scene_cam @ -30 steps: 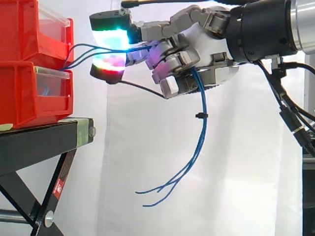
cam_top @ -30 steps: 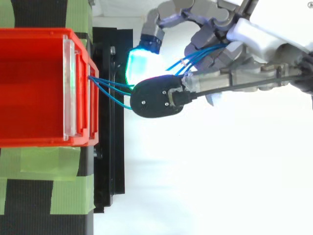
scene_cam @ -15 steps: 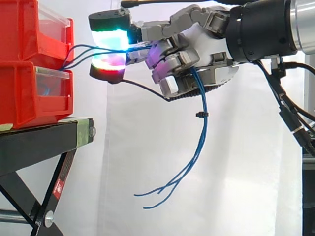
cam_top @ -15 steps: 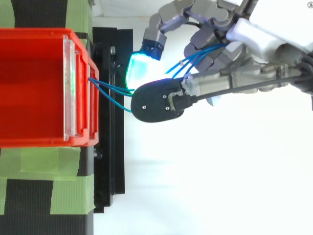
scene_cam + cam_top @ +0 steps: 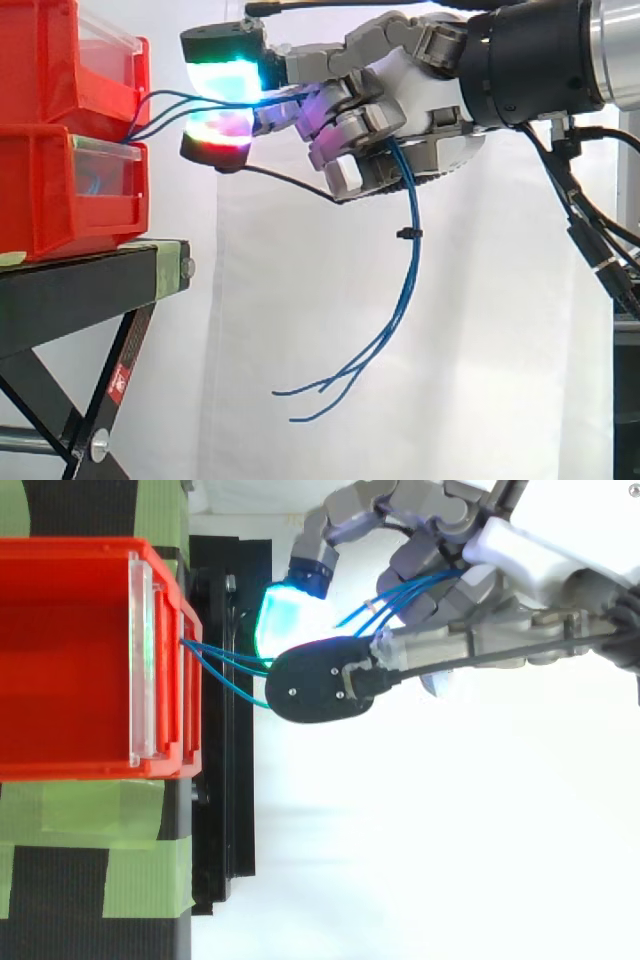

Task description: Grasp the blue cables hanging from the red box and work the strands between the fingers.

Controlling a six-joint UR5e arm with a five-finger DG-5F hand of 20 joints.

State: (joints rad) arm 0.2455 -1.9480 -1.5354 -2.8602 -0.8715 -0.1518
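Cables (image 5: 410, 260) run from the box (image 5: 60, 70) through the hand (image 5: 425, 85); its curled fingers pinch them (ends dangling below). Working step underway; next, probably roll strands gently without tugging.

The bins (image 5: 50, 190) are moulded in glossy red plastic with clear panes (image 5: 105, 170), and the stand (image 5: 80, 290) is made of matt black metal patched with matt green tape (image 5: 70, 815). The cables (image 5: 410, 260) are sheathed in smooth blue plastic; the hand (image 5: 430, 100) is built of dull grey links and a smooth white shell. The curtain (image 5: 300, 320) is of matt white cloth.
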